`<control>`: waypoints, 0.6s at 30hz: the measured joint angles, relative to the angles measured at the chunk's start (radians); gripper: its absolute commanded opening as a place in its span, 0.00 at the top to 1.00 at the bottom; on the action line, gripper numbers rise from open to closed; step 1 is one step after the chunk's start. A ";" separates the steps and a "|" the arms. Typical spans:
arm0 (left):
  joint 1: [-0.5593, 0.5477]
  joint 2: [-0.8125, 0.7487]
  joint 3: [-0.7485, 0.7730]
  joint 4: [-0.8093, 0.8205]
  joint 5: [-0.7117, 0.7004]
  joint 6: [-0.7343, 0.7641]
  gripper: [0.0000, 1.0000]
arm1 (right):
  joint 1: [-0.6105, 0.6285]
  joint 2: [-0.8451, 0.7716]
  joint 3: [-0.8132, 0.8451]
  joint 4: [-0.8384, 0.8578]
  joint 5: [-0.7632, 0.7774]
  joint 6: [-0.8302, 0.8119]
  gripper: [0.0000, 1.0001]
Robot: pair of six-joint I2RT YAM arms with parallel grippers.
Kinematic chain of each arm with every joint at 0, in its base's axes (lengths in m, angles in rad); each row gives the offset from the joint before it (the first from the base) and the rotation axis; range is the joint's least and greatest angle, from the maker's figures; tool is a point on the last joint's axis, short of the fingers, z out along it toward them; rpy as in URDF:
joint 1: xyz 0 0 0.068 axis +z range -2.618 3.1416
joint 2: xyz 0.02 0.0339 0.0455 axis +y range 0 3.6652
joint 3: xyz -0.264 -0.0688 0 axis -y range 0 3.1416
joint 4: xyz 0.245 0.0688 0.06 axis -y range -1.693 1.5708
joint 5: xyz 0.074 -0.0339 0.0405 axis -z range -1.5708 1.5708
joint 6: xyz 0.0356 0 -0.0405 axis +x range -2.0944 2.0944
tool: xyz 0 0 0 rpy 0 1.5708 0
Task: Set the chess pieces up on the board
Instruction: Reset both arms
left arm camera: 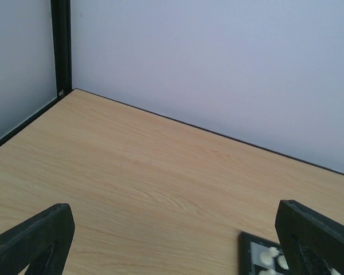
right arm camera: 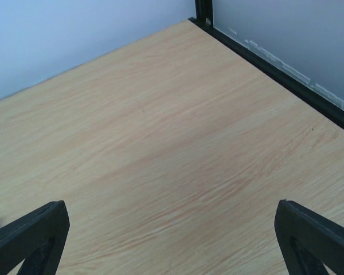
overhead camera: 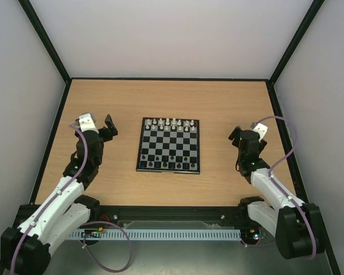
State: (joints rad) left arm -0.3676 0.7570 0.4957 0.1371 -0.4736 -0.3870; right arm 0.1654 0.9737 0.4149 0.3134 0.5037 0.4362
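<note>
The board (overhead camera: pixel 169 145), black and pale grey checks with a dark border, lies in the middle of the wooden table. Tiny black chess pieces (overhead camera: pixel 169 161) stand in its two near rows; white pieces (overhead camera: pixel 170 124) fill the two far rows. My left gripper (overhead camera: pixel 109 127) hovers left of the board, open and empty. In the left wrist view only a board corner (left arm camera: pixel 247 253) with white pieces (left arm camera: pixel 270 255) shows beside my right-hand finger (left arm camera: pixel 315 240). My right gripper (overhead camera: pixel 235 137) is right of the board, open, over bare wood (right arm camera: pixel 172 172).
Grey walls with black frame posts (left arm camera: pixel 60 46) close in the table (overhead camera: pixel 103 97) on the left, back and right. A black rail (overhead camera: pixel 172 212) and a white cable channel run along the near edge between the arm bases.
</note>
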 measured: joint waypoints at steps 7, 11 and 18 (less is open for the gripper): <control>0.177 0.195 -0.080 0.209 0.119 0.086 0.01 | -0.003 0.165 -0.079 0.242 0.067 -0.057 0.01; 0.210 0.297 -0.135 0.322 0.182 0.132 0.01 | -0.017 0.286 -0.082 0.386 0.106 -0.087 0.01; 0.269 0.419 -0.164 0.497 0.244 0.190 0.01 | -0.048 0.456 -0.101 0.604 0.112 -0.137 0.01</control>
State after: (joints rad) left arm -0.0990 1.1759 0.3321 0.6338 -0.2298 -0.1970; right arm 0.1169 1.4300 0.3138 0.9176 0.6159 0.2989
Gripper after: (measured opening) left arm 0.990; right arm 0.986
